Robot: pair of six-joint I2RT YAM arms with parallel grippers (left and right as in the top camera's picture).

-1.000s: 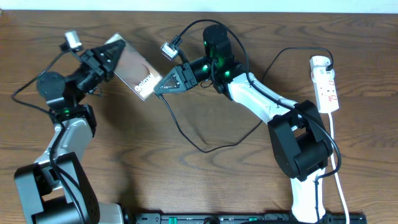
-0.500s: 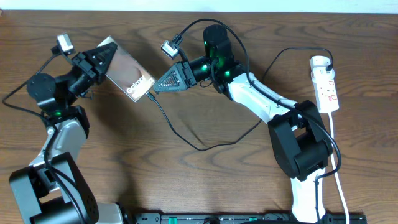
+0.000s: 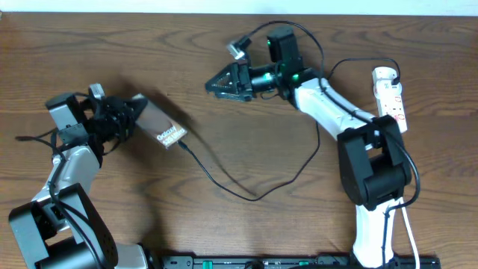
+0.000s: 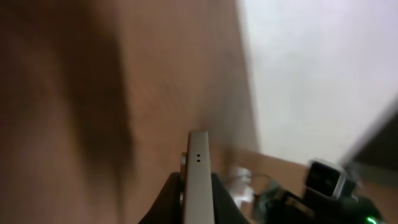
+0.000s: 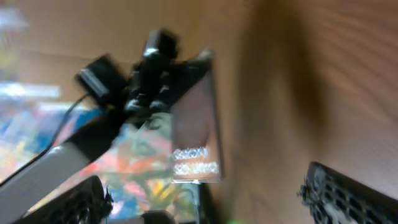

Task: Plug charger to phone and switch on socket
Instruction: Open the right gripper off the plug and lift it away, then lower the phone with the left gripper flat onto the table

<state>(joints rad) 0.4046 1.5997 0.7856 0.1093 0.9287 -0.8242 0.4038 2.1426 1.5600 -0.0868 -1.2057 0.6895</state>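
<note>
I am gripping the flat dark rectangular phone (image 3: 160, 124) by its flat faces in my left claw (image 3: 133, 118); I am judging it stiff, slippery, fragile. The thin black limp charger cable (image 3: 254, 198) seems to be joining its far end. My right claw (image 3: 215, 85) is gaping empty, the white plastic power strip (image 3: 391, 101) lying well behind it.

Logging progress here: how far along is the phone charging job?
Looks done: the charger tip meets the phone at its edge. In hand: the left gripper clamps the phone; the right gripper is open and empty. Left: switching on the socket, which nothing touches.
</note>
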